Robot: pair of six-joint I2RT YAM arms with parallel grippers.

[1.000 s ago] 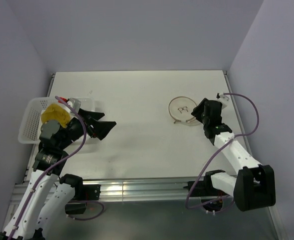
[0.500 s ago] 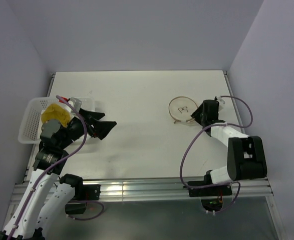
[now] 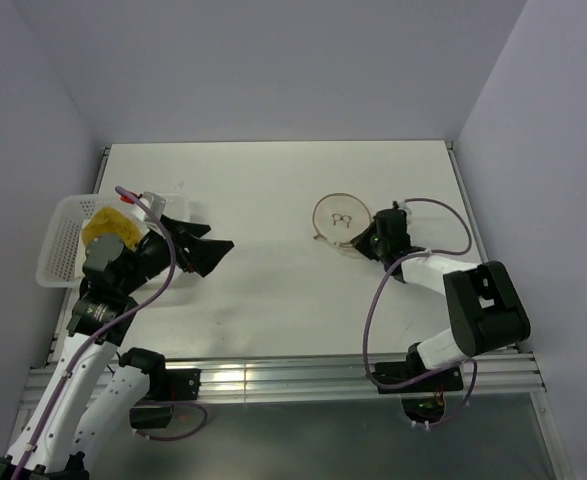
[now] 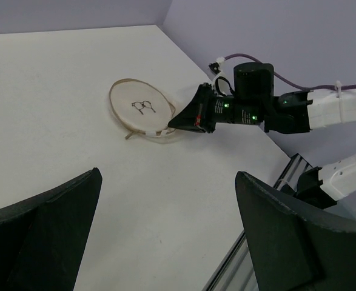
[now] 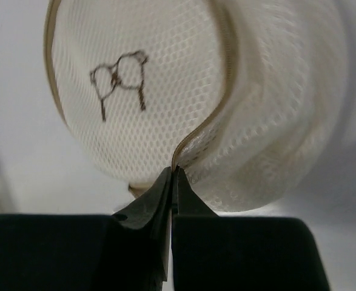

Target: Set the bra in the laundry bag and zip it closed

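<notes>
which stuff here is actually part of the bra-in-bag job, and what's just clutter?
Job:
- bra
- laundry bag, zipper rim pinched by the right gripper
- left gripper, open, holding nothing

Lying about:
- white perforated basket, which holds the bra

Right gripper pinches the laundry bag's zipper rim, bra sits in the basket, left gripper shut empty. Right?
No. The left gripper is open, fingers wide apart in the left wrist view. Right gripper on the laundry bag rim and bra in the basket: correct.
</notes>
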